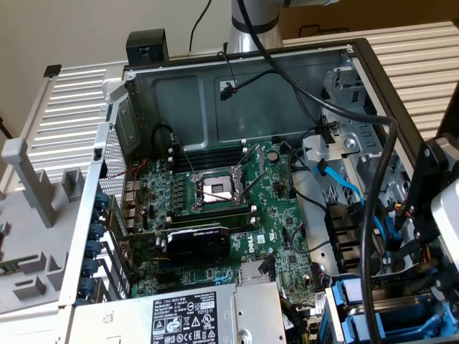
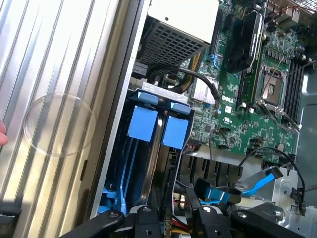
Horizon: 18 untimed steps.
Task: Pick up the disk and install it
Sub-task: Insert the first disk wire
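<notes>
An open computer case (image 1: 358, 54) lies on its side with its motherboard (image 1: 215, 215) facing up. The bare processor socket (image 1: 215, 190) sits near the middle of the board, and a black graphics card (image 1: 195, 245) lies nearer than it. Nearer still is the silver power-supply box (image 1: 190, 315) with its black-and-white label. The gripper (image 1: 439, 215) hangs at the exterior view's right edge, over the right side of the case and just above the drive bay (image 1: 391, 315) in the near right corner. A thick black cable (image 1: 373, 215) loops down in front of it. In the wrist view the gripper's black linkages (image 2: 173, 220) frame that same bay from directly above. Whether the tool is clamped on anything or simply poised there cannot be told. The disk (image 2: 142, 122), recognisable by its bright blue carrier, stands edge-on inside the bay, close under the gripper. It is just beside a second blue carrier (image 2: 175, 132), with a grey metal strip running between the two. Light blue data cables (image 1: 344, 190) curl beyond the bay, toward the far right of the case.
</notes>
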Available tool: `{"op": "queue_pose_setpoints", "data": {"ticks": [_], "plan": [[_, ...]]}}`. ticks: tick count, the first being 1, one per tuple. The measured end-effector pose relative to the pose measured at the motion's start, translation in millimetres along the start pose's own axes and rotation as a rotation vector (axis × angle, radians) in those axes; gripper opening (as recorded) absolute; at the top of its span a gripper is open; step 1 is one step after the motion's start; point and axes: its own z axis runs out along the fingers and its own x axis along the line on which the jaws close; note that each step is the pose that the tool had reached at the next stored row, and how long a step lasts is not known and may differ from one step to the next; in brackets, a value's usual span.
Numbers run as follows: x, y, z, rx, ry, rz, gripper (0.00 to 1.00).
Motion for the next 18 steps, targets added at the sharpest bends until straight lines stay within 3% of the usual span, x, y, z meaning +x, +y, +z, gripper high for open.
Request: {"op": "queue_pose_setpoints", "data": {"ticks": [7, 14, 18], "plan": [[1.6, -1.9, -0.6, -0.0017, -0.0012, 0.0, 0.33], [4.4, -2.4, -1.7, -0.0133, -0.0094, 0.006, 0.33], [5.1, -3.0, -1.9, -0.0148, -0.0143, 0.008, 0.33]]}}
